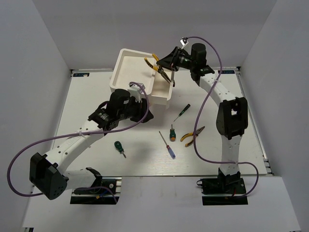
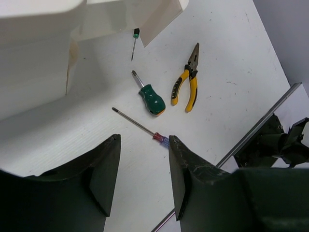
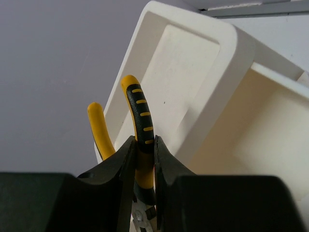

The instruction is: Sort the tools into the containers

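My right gripper point(image 1: 165, 64) is shut on one handle of yellow-and-black pliers point(image 1: 154, 66) and holds them in the air over the right part of a white drawer point(image 1: 126, 54). In the right wrist view the fingers point(image 3: 166, 159) clamp the pliers' striped handle point(image 3: 140, 121), with the drawer point(image 3: 212, 72) behind. My left gripper point(image 1: 145, 114) is open and empty by the drawer's near wall. On the table lie a second pair of pliers point(image 1: 192, 136), a stubby green screwdriver point(image 1: 172, 132), a thin blue-handled one point(image 1: 167, 145), a thin dark-handled one point(image 1: 182, 111) and another green one point(image 1: 119, 148).
The left wrist view shows the open gripper point(image 2: 145, 140) above the blue-handled screwdriver point(image 2: 145, 128), with the stubby green screwdriver point(image 2: 151, 97), the pliers point(image 2: 186, 85) and the thin dark-handled screwdriver point(image 2: 134, 42) beyond. White walls enclose the table on three sides.
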You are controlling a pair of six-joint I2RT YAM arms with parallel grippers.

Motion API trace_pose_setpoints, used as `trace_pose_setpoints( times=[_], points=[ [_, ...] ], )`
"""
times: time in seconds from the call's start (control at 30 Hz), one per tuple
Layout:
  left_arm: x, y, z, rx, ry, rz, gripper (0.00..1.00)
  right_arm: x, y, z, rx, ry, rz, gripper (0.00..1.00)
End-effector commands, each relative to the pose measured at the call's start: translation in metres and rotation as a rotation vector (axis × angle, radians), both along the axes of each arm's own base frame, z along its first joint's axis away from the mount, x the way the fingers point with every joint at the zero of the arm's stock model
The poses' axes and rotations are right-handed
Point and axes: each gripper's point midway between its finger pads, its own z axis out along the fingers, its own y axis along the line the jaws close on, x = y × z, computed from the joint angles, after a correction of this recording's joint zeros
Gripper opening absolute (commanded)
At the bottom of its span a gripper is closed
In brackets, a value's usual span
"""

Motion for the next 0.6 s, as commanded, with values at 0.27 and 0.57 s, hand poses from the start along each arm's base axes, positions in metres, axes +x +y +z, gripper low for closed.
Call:
trace_pose_setpoints(
  times=[0.27, 0.57],
  points=[
    [0.001, -0.01, 0.017, -0.034, -0.048, 0.001, 0.55, -0.023, 0.0, 0.036, 0.077, -0.123, 0.042, 0.0],
    [-0.002, -0.01, 0.018, -0.035, -0.044, 0.006, 0.57, -0.022, 0.006, 0.032, 0.08, -0.112, 0.047, 0.1]
  ],
)
